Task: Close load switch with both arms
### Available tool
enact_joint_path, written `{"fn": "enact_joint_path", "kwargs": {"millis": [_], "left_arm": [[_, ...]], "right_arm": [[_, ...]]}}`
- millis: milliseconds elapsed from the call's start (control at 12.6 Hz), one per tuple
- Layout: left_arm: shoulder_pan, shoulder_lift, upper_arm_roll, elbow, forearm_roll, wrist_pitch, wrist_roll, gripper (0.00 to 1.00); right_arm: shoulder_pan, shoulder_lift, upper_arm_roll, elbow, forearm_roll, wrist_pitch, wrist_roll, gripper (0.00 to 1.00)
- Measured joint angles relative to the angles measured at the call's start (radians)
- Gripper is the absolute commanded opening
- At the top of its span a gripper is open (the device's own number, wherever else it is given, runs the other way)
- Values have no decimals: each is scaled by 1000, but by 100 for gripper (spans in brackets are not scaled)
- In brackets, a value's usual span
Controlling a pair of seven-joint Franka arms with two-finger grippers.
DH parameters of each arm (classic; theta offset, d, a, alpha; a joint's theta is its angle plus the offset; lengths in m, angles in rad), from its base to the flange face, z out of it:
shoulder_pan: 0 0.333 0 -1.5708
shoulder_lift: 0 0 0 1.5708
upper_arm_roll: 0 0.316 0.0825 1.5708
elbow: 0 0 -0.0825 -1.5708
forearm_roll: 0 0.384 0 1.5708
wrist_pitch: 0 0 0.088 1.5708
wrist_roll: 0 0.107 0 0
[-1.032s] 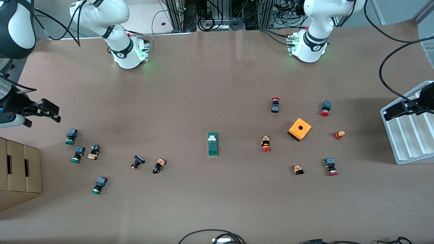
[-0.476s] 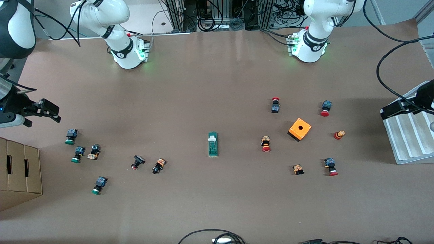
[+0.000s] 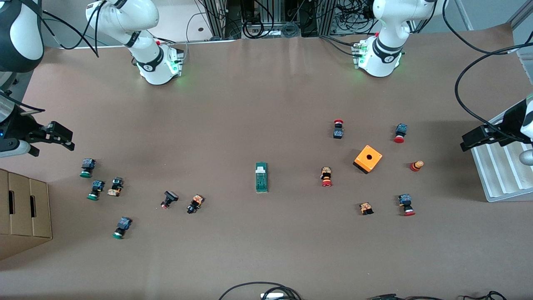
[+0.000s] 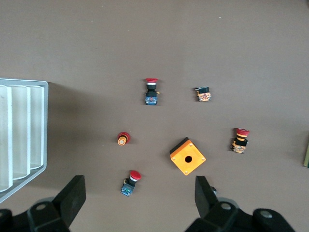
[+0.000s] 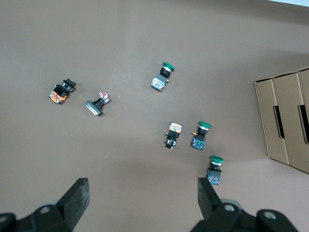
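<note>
The load switch, a narrow green block with a white sliding piece at its end nearer the robots, lies flat at the middle of the table. Only a sliver of it shows at the edge of the left wrist view. My left gripper is open and empty, up in the air over the edge of the white tray at the left arm's end; it also shows in its wrist view. My right gripper is open and empty over the right arm's end of the table; it also shows in its wrist view.
An orange box with a hole stands between the switch and the tray, with several red-capped push buttons around it. Green-capped buttons lie at the right arm's end, near a cardboard box.
My left gripper has moved from over the tray toward the middle of the table. The right arm and the switch have not moved.
</note>
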Motion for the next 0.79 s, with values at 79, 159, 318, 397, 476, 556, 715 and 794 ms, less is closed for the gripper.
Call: {"fn": "enact_joint_path", "kwargs": {"millis": [79, 159, 318, 397, 476, 556, 715, 794], "left_arm": [[0, -4, -20, 1, -2, 0, 0, 100], [-1, -11, -47, 3, -2, 0, -6, 100], [-5, -33, -112, 9, -2, 4, -48, 100], [-7, -47, -146, 13, -2, 6, -79, 100], [-10, -61, -179, 17, 5, 7, -109, 100], [-11, -70, -213, 22, 25, 9, -139, 100], [-12, -80, -298, 30, 88, 25, -250, 100], [-13, -84, -345, 32, 122, 41, -327, 100]], "right_arm": [[0, 0, 0, 0, 0, 0, 0, 100], [0, 0, 0, 0, 0, 0, 0, 100], [0, 0, 0, 0, 0, 0, 0, 100], [0, 0, 0, 0, 0, 0, 0, 100], [0, 0, 0, 0, 0, 0, 0, 100], [0, 0, 0, 0, 0, 0, 0, 100], [0, 0, 0, 0, 0, 0, 0, 100], [0, 0, 0, 0, 0, 0, 0, 100]]}}
